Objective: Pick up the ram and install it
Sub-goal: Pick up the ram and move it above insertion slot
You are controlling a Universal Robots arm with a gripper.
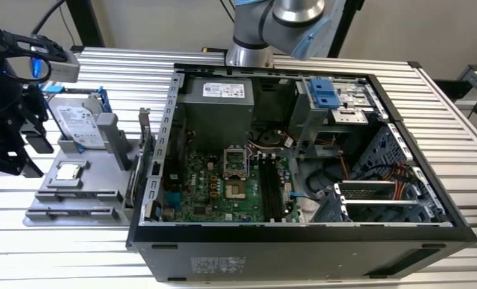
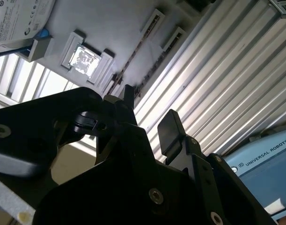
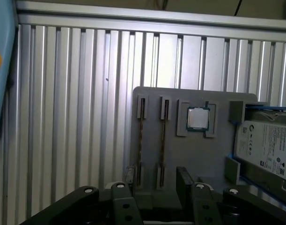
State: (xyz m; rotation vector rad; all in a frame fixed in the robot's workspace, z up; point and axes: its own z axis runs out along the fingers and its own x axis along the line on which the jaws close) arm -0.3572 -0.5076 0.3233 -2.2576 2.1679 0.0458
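Note:
Two ram sticks (image 3: pixel 141 140) (image 3: pixel 163 140) stand edge-on in the slotted holders of a grey tray (image 3: pixel 199 154), beside a square silver processor chip (image 3: pixel 198 118). In the exterior view the same sticks (image 1: pixel 82 195) lie along the tray's front, at that view's left. My gripper (image 3: pixel 157 180) hangs above the tray with its two black fingers (image 3: pixel 185 178) apart and nothing between them. In the second wrist view the gripper (image 2: pixel 150 112) points toward the sticks (image 2: pixel 133 61) without touching them. The motherboard's black slots (image 1: pixel 272 189) lie inside the open computer case.
A silver hard drive (image 1: pixel 82 126) in a blue frame leans at the tray's back. The open black case (image 1: pixel 302 232) stands to the exterior view's right of the tray, its side wall close by. Ribbed aluminium table (image 1: pixel 53 253) surrounds everything.

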